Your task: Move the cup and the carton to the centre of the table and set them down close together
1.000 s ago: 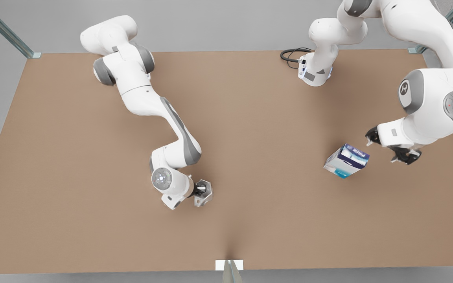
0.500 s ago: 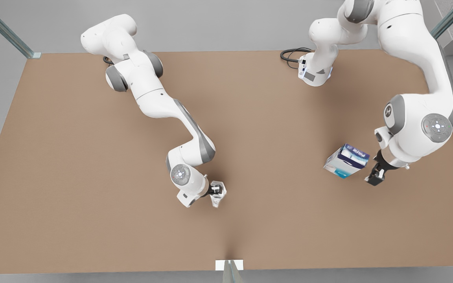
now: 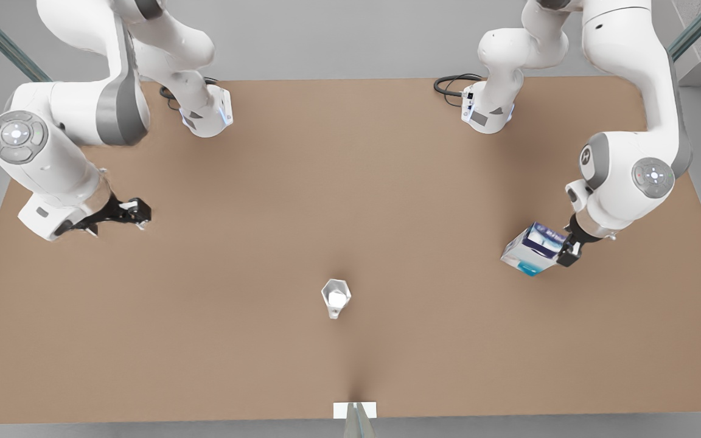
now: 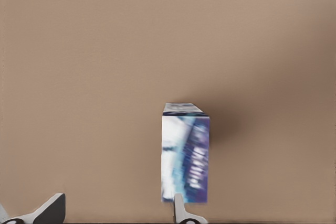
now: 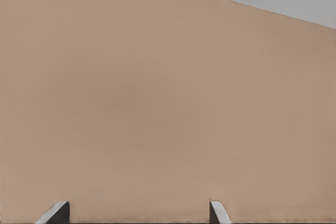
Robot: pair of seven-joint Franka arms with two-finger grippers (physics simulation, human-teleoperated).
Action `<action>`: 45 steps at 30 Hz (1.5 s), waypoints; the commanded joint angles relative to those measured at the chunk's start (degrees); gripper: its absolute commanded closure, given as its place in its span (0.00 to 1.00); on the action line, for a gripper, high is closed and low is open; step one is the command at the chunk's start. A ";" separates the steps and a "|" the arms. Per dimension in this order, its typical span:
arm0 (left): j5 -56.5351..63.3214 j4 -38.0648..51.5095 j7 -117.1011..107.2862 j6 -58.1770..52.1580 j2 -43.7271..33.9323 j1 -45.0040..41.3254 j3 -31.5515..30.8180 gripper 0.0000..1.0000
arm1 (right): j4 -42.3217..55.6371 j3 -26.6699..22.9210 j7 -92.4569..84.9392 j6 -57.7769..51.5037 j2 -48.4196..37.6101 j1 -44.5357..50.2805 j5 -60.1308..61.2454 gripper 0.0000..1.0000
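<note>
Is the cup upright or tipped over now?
Upright: the front view looks straight down into the cup, showing its white inside and open mouth. It stands alone on the table, no claw touching it.

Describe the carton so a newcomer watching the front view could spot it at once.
On the large matte brown table, look toward the front view's right, where the left gripper stands open beside it. There sits the small rectangular white and light-blue carton with a dark navy lettered top. It is boxy and larger than the pale grey-white faceted cup near the middle.
</note>
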 commanded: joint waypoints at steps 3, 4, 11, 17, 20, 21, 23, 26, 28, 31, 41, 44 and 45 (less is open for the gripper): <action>0.27 0.09 0.09 1.16 0.65 1.77 0.05 0.00 | -1.11 0.51 0.55 0.20 -0.33 -0.93 -0.06 0.00; 0.01 0.09 0.09 1.25 1.18 1.68 -0.04 0.00 | -1.02 0.51 0.55 0.20 0.02 -0.93 -0.06 0.00; -1.23 -0.17 -1.05 1.96 1.53 1.51 0.05 0.00 | -0.67 0.51 1.61 0.29 1.43 -0.32 -0.06 0.00; -1.49 -2.99 -0.87 1.87 -0.40 -0.16 -0.13 0.00 | -0.40 0.42 1.70 -0.68 1.78 -0.67 -0.41 0.00; -1.75 -3.25 -0.61 1.87 -0.14 -0.16 -0.13 0.00 | -0.67 0.42 3.72 -0.59 1.87 -0.76 -0.06 0.00; -1.75 -3.25 -0.44 1.96 -0.14 0.19 -0.13 0.00 | -0.75 0.42 3.72 -0.68 1.96 -0.93 0.12 0.00; -1.14 -5.45 -0.35 3.71 -0.49 0.71 -0.04 0.00 | -0.75 0.42 3.72 -0.68 2.31 -0.93 0.21 0.00; -0.08 -7.82 -0.26 6.52 -0.31 1.15 -0.04 0.00 | -0.75 0.34 3.81 -0.59 2.75 -0.85 0.21 0.00; 0.01 -7.82 -0.26 7.76 -0.14 1.07 0.05 0.00 | -0.75 0.34 3.81 -0.59 2.75 -0.85 0.21 0.00; 0.01 -10.46 -0.26 9.86 -0.40 1.24 0.05 0.00 | -0.75 0.42 3.81 -0.50 2.75 -0.85 0.21 0.00; 0.53 -16.79 -0.35 18.74 1.00 1.86 0.05 0.00 | -0.75 0.42 3.81 -0.33 2.84 -0.85 0.29 0.00; 0.71 -17.58 -0.35 19.80 1.44 1.86 0.05 0.01 | -0.75 0.42 4.24 -0.24 2.84 -0.93 0.47 0.00; 0.71 -17.58 -0.26 19.88 1.44 1.86 0.05 0.03 | -0.75 0.42 4.25 -0.24 2.84 -0.93 0.47 0.00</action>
